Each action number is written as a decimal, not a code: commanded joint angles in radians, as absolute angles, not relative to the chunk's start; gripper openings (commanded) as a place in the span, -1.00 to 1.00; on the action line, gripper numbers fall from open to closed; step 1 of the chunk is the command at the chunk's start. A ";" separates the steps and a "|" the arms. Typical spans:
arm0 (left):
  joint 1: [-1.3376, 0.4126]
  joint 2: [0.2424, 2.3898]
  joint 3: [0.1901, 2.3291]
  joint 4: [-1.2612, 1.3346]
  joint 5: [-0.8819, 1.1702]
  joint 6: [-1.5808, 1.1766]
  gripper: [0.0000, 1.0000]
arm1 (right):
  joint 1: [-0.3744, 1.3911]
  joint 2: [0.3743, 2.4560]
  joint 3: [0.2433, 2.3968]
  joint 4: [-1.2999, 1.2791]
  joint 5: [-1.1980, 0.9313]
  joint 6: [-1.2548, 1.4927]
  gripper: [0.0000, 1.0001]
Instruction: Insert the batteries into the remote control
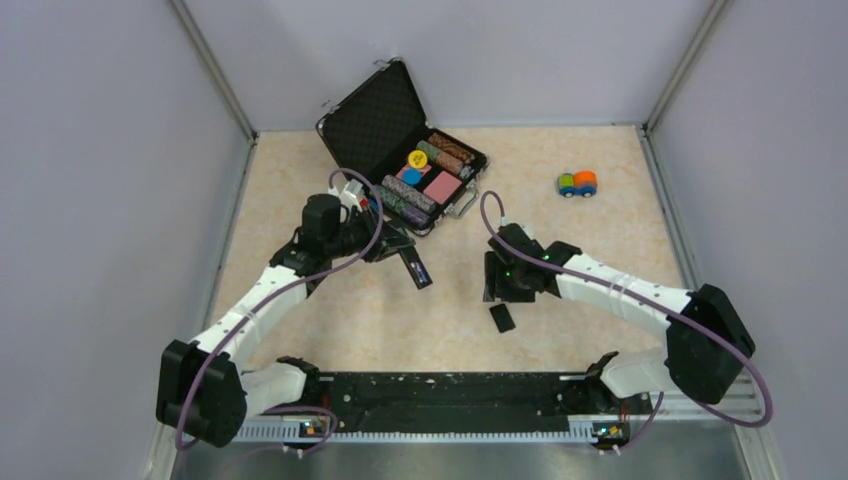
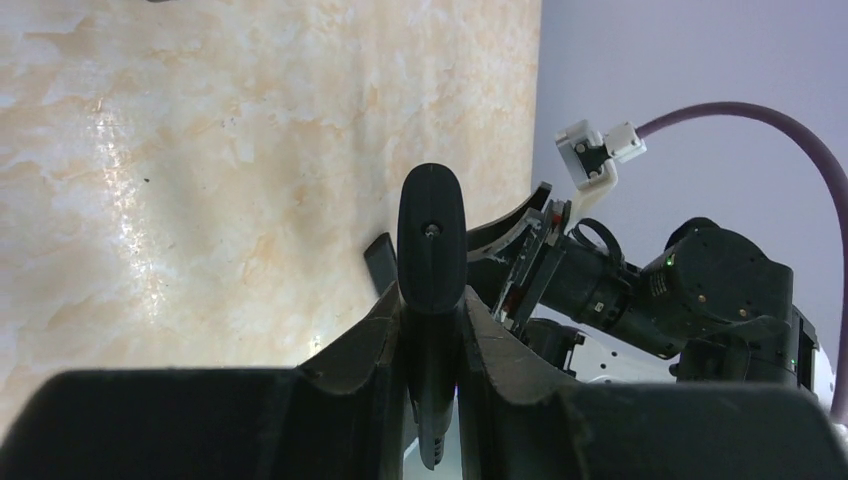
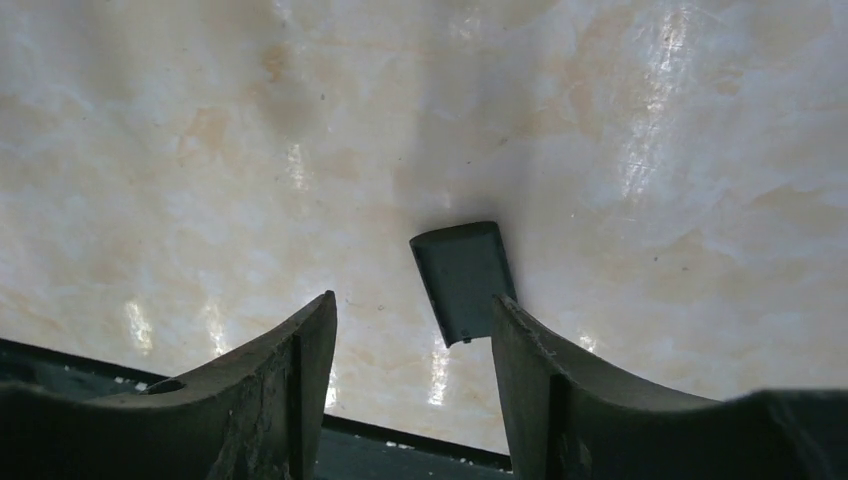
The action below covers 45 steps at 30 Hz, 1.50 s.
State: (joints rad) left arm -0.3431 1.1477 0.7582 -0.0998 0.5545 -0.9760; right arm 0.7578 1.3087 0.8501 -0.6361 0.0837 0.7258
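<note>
A: Where is the remote control (image 1: 416, 268) now?

B: The left jaws are clamped tight on it, beside the chip case (image 1: 375, 120), and it seems lifted off the desk (image 1: 600, 270).

A: And the right jaws?

B: They are apart and hold nothing. They hang low over the small black cover (image 3: 463, 278), which lies flat, nearer one side. I think they should centre over it, go down to the desk, then close on its long edges. I cannot find the batteries.
</note>
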 commanded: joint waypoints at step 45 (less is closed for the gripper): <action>-0.333 1.141 0.729 -0.036 0.541 -0.961 -1.00 | 0.714 1.419 0.642 -0.413 0.145 1.450 -0.70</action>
